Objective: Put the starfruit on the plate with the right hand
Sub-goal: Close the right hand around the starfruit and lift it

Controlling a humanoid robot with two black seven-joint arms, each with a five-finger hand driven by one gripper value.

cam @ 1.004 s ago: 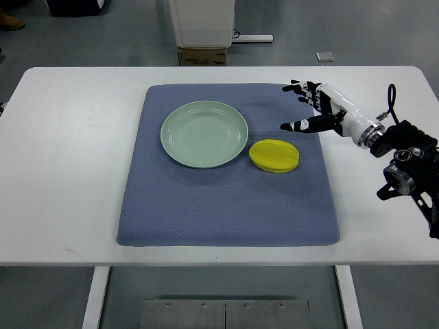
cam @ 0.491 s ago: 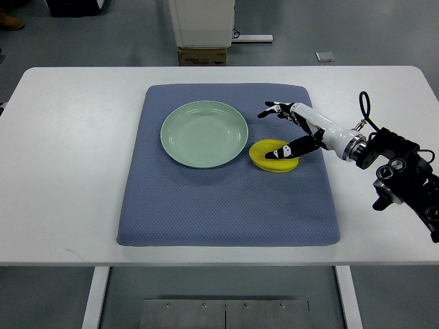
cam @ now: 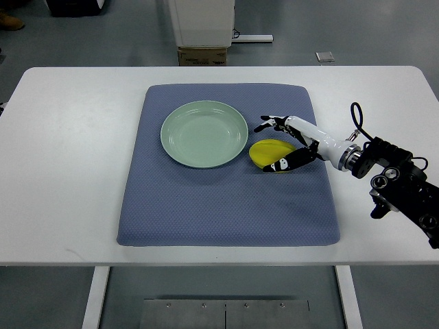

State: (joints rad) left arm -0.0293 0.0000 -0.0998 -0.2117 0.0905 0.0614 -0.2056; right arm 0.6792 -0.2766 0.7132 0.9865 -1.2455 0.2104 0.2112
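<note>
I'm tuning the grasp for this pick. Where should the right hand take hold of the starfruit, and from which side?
Grip the starfruit across its short width, fingers on the far edge and thumb on the near edge. It lies flat on the blue mat, long axis running left to right. Come from the right: the plate sits close on its left, and the right hand is already spread around it from that side.

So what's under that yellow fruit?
The starfruit lies on the blue mat, which covers the white table. The right hand straddles it, hiding its right edge. The plate beside it is empty.
</note>
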